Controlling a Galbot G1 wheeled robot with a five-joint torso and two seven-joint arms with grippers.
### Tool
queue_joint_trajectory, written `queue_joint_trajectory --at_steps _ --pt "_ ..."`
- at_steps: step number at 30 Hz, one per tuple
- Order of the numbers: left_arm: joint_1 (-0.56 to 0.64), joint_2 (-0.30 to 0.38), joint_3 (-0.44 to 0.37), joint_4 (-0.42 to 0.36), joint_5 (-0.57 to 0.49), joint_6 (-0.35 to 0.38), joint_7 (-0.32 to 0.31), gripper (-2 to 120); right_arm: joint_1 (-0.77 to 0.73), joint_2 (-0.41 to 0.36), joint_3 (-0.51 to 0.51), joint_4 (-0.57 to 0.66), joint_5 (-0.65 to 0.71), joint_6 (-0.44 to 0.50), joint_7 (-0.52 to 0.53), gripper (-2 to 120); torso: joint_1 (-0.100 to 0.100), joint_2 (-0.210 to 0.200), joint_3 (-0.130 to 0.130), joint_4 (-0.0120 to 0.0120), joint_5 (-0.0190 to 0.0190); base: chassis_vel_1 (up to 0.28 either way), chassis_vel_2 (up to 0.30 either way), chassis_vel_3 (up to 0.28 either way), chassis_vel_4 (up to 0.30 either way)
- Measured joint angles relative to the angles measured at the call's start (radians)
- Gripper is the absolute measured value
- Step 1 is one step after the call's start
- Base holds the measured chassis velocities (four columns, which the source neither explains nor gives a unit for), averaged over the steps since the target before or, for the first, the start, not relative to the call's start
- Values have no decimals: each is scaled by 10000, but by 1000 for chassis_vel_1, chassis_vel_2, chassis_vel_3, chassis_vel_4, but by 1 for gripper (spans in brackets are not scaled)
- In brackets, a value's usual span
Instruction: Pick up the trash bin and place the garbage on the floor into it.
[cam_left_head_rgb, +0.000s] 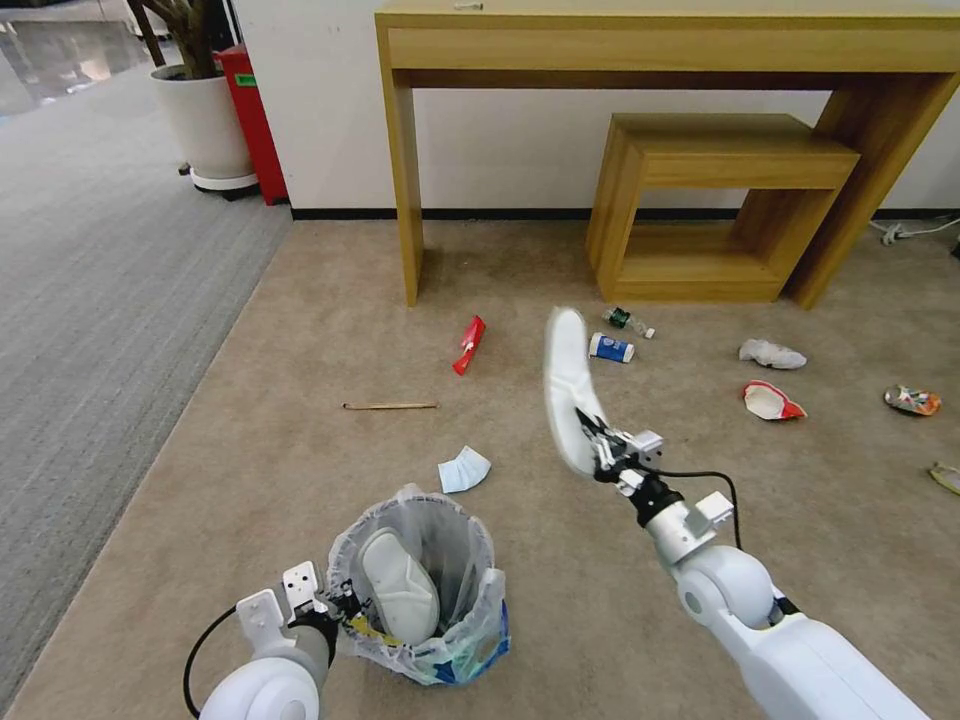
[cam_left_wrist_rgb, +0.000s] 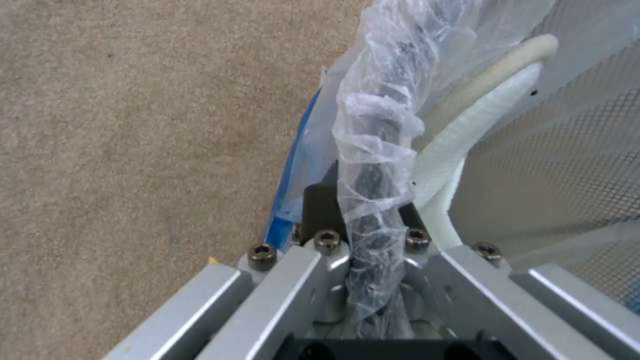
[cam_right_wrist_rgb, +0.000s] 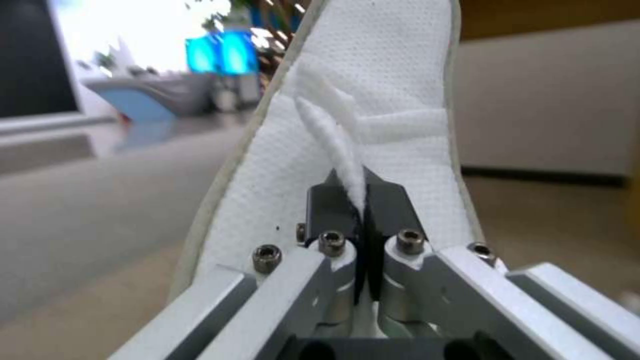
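The trash bin (cam_left_head_rgb: 425, 590) sits on the floor (cam_left_head_rgb: 300, 440), its rim pinched by the left gripper (cam_left_head_rgb: 345, 608). One white slipper (cam_left_head_rgb: 398, 585) is inside. Right of the bin, the right gripper (cam_left_head_rgb: 598, 440) squeezes a second slipper (cam_left_head_rgb: 568, 385) (soft, light, floppy) by its cloth. A blue mask (cam_left_head_rgb: 464, 469) lies just behind the bin.
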Motion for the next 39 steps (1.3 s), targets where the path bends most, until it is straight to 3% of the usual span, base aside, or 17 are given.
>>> queue_joint_trajectory --at_steps 5,16,25,39 --pt "-80 -67 169 108 126 -24 10 0 326 -173 -706 805 468 114 -217 0 -1 1 -1 1 3 0 0 0 0" --pt "-164 -163 372 177 217 -23 14 0 762 -325 -2255 1249 1254 718 -817 0 -1 1 -1 0 -1 0 0 0 0" --pt "-206 -247 404 156 222 36 14 0 1031 -333 -3644 1232 1275 940 -993 0 -1 1 0 -1 -3 0 0 0 0" --pt "-133 -353 480 -68 196 95 0 0 1601 49 -4832 602 1110 1345 -1136 0 0 1 1 -1 -2 0 0 0 0"
